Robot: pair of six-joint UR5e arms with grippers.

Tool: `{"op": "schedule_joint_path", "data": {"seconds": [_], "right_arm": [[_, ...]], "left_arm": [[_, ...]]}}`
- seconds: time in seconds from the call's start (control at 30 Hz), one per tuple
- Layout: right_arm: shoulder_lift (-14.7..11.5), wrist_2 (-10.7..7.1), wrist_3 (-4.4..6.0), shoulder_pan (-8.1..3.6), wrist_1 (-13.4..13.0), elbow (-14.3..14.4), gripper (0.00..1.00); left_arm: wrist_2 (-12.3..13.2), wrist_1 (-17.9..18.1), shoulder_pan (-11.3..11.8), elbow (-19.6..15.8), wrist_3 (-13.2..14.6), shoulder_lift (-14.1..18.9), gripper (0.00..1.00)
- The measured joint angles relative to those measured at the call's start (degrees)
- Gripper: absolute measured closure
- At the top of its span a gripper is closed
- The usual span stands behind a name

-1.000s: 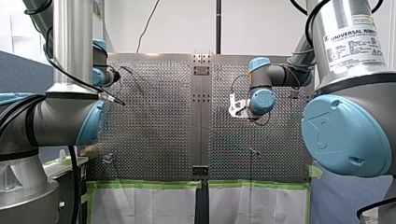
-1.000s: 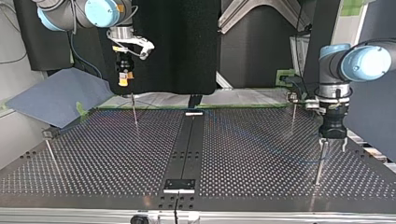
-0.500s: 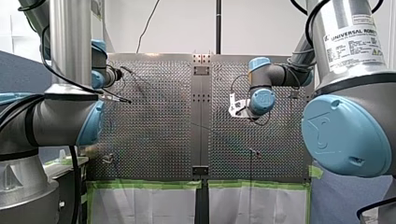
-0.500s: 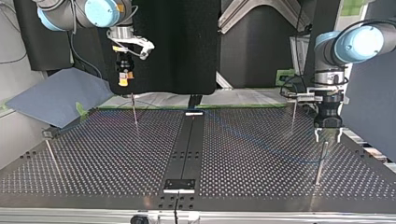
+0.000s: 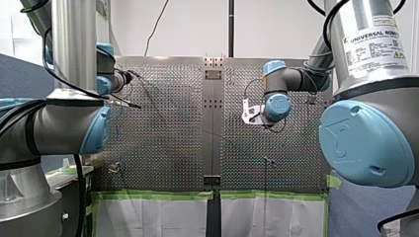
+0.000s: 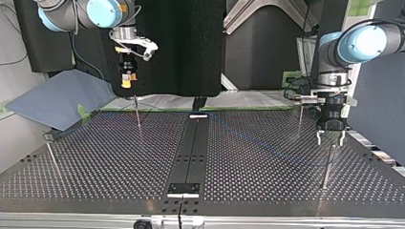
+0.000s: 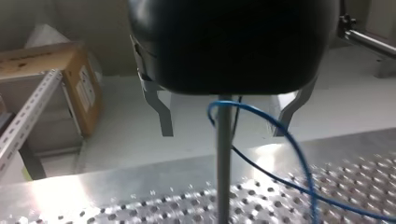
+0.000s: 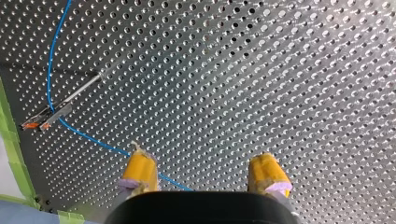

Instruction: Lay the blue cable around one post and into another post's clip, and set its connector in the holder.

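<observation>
1. My left gripper [image 6: 330,141] hangs at the right of the top view. Its metal fingers [image 7: 161,112] are spread wide and grip nothing.
2. In the left wrist view a thin post [image 7: 223,158] stands upright between those fingers, touching neither.
3. The blue cable [image 7: 299,154] arcs around the top of that post, just under the gripper body, then runs down onto the perforated table [image 6: 239,162] (the arc is blurred, so I cannot tell whether it presses on the post).
4. My right gripper [image 6: 125,83] hangs at the upper left of the top view, clear of the table.
5. Its yellow pads [image 8: 139,170] are parted, with only bare table and the blue cable between them.
6. In the right wrist view the cable bends around an orange-tipped post [image 8: 65,100] ahead of the gripper and off to one side, then passes beneath one pad.
</observation>
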Motion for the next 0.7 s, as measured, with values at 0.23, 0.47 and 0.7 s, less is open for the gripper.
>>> {"op": "schedule_joint_path", "data": {"seconds": [0.23,0.47,0.7], "right_arm": [[0.0,0.0,0.0,0.01,0.0,0.0,0.0],[-0.1,0.0,0.0,0.02,0.1,0.0,0.0],[-0.1,0.04,0.11,0.02,0.2,0.0,0.0]], "left_arm": [[-0.2,-4.3,-0.9,0.0,4.3,0.3,0.0],[-1.9,-8.3,-1.1,0.0,8.3,2.3,0.0],[-4.2,-12.2,-1.2,-2.2,12.3,5.2,0.0]]}}
